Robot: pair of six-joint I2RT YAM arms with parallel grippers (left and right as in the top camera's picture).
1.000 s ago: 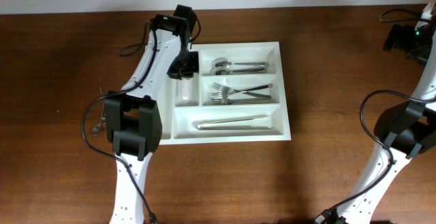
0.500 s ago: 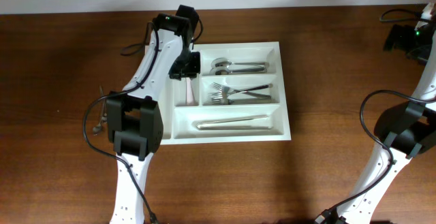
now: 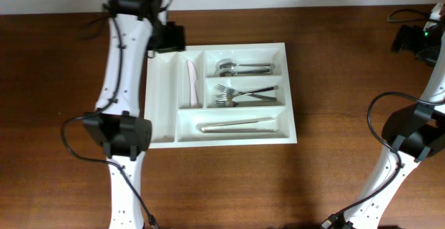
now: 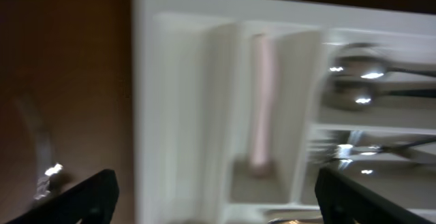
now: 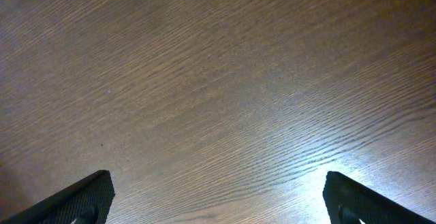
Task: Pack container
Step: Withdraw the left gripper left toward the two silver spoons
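Both claws are spread open, the right claw (image 5: 218, 197) parked well aside. The left claw (image 3: 169, 37) has been pulled back, empty, past the far left corner of the tray (image 3: 243, 46) at mid-surface (image 3: 62, 83). A pale utensil (image 3: 190, 83) has been left in its second narrow slot, so one more piece is judged packed.
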